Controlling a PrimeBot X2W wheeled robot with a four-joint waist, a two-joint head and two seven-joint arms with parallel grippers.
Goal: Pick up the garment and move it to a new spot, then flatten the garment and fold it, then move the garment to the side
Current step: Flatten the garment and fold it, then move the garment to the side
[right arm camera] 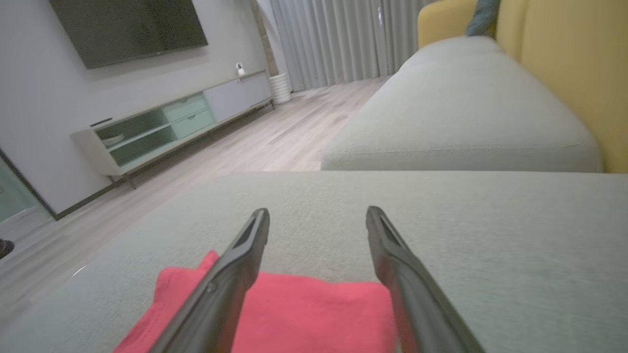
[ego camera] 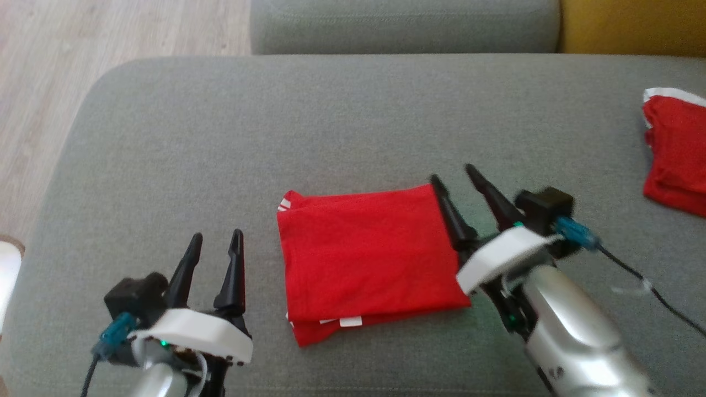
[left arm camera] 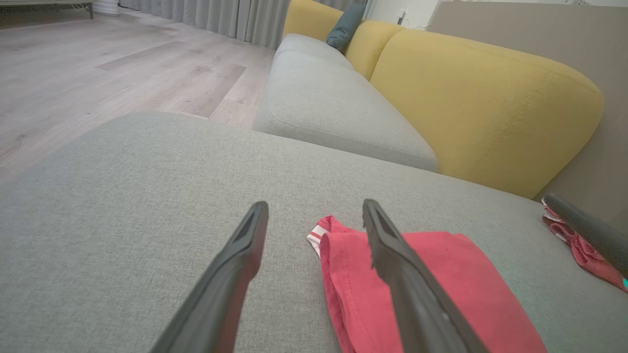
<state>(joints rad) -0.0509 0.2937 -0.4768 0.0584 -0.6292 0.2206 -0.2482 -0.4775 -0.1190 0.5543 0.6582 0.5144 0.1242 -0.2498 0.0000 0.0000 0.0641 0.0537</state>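
Note:
A red garment [ego camera: 364,256] with white trim lies folded into a flat rectangle on the grey sofa cushion [ego camera: 220,138]. My right gripper [ego camera: 452,172] stands open at the garment's right edge, its left finger over the top right corner, nothing held. Its wrist view has the red garment [right arm camera: 314,314] below and between the spread fingers. To the left of the garment my left gripper [ego camera: 216,237] is open and empty, fingers pointing away. In the left wrist view the garment [left arm camera: 441,279] lies under the right finger [left arm camera: 392,260].
A second red garment [ego camera: 675,154] lies bunched at the cushion's right edge. A further grey cushion [ego camera: 402,25] and a yellow backrest [ego camera: 634,25] lie beyond. Wooden floor [ego camera: 44,82] is past the cushion's left edge. A black cable [ego camera: 651,286] trails from my right wrist.

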